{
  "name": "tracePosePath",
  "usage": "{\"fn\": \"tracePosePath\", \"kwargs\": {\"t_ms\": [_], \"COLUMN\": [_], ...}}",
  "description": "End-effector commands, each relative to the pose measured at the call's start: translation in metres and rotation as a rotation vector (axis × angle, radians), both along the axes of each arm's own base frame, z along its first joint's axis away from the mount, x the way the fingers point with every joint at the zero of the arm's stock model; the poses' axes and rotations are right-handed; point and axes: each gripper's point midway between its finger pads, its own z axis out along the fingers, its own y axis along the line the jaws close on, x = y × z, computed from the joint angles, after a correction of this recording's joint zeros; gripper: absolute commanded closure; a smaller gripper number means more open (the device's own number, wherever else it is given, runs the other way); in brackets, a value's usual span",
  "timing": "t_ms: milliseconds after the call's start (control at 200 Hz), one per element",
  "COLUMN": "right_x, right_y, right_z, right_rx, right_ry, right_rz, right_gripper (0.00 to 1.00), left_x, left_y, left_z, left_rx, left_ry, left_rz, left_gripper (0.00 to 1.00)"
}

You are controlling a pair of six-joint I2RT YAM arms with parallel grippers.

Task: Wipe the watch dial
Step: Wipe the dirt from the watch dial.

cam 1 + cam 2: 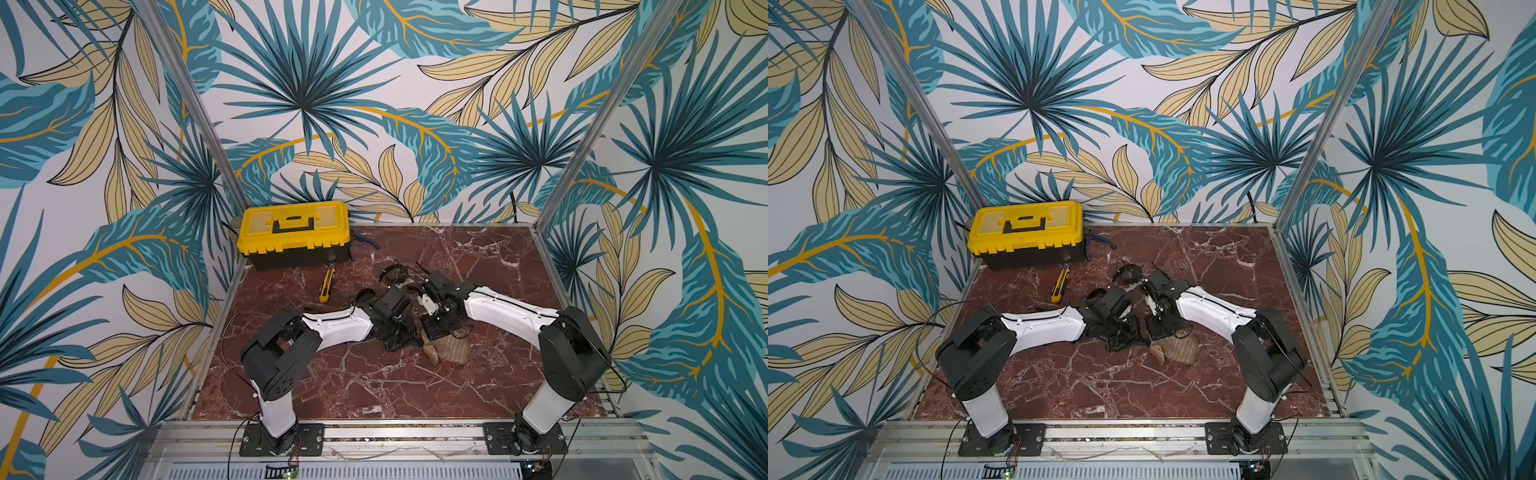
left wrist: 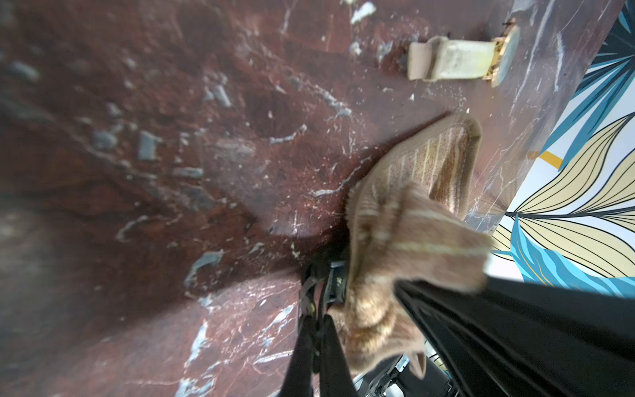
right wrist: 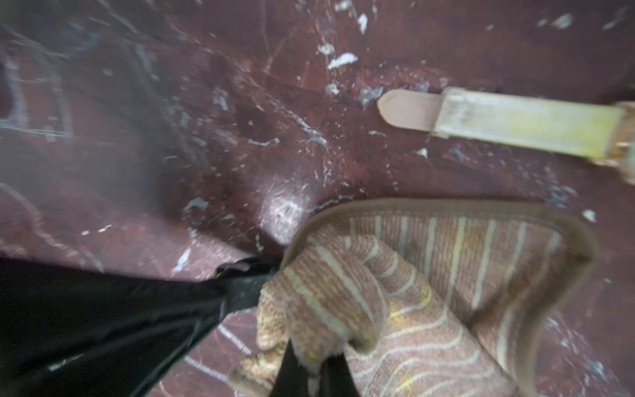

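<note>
We see left arm [image 1: 336, 326] and right arm [image 1: 507, 311] both stretched inward, elbows raised, wrists tipped down. Left claw [image 1: 399, 338] is clamped tight, right claw [image 1: 432, 330] pinches the cloth [image 1: 451, 349], tips just beside each other.

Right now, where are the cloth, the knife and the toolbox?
cloth [image 3: 446, 261], right wrist view, on its striped middle.
knife [image 1: 327, 284], in a top view, on its yellow handle.
toolbox [image 1: 293, 242], in a top view, on its yellow lid.
</note>
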Motion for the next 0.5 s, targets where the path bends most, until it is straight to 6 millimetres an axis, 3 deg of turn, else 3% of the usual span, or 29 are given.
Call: {"fn": "tracePosePath", "kwargs": {"t_ms": [0, 140, 290, 491], "right_x": [-0.009, -0.010, -0.011, -0.011], "right_y": [-0.002, -0.010, -0.034, -0.049], "right_z": [-0.005, -0.012, -0.021, -0.013], "right_rx": [-0.046, -0.097, -0.222, -0.233], "right_ry": [0.049, 0.055, 0.056, 0.024], "right_rz": [0.040, 0.039, 0.011, -0.040], "right_gripper": [0.99, 1.00, 1.00, 1.00], "left_x": [0.002, 0.002, 0.002, 0.002], "left_y": [-0.004, -0.003, -0.002, -0.002], "left_z": [0.000, -0.001, -0.001, -0.003], "left_rx": [-0.011, -0.008, -0.009, -0.007], "left_ry": [-0.001, 0.000, 0.002, 0.008], "left_rz": [-0.006, 0.001, 0.004, 0.004], "left_gripper": [1.00, 1.00, 1.00, 1.00]}}
